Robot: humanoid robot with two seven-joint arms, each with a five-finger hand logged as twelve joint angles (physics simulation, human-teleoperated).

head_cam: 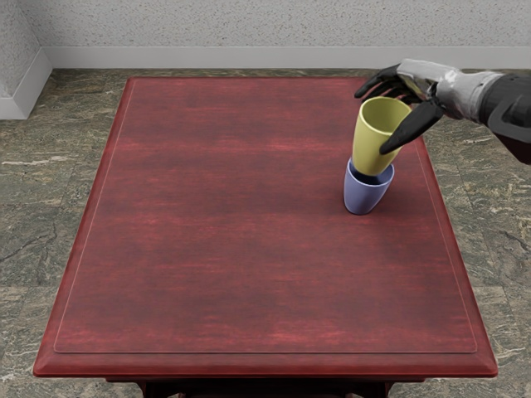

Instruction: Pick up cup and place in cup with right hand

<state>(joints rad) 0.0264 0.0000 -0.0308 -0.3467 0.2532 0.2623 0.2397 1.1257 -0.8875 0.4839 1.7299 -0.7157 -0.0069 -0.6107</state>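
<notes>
Yellow cup (375, 143) – clamped between thumb and fingers of the right hand (425, 86) – at the mouth of the blue cup (365, 197).

In our head view, we look down at a slant from above the near side of the red wooden table (207, 249), facing the speckled wall (249, 23) across the frame's top, far enough back that the tabletop's near corners both show.
</notes>
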